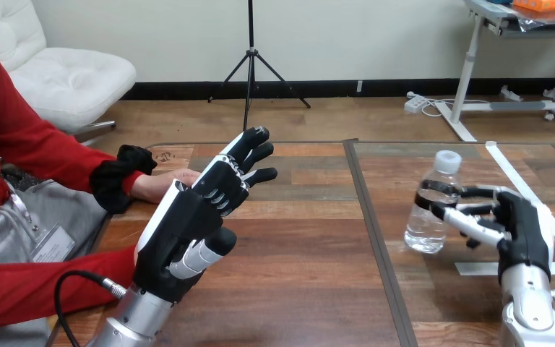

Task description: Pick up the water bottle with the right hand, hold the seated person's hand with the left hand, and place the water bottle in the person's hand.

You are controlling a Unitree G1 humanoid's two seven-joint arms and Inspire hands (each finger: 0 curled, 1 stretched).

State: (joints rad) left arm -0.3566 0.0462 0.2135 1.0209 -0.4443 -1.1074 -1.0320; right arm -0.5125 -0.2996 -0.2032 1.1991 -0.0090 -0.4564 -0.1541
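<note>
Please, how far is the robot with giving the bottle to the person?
Done: nothing complete yet. In hand: the right hand has its fingers curled round the water bottle, which looks to be on the table. The left hand is open, raised in front of the person's hand, not holding it. Left: lifting, holding the hand, placing the bottle.

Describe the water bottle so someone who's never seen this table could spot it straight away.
Start at the wooden table and go to its right part, past the dark seam. There the robot's right hand curls round a water bottle. It is the only clear plastic thing there, with a white cap and a dark band.
</note>
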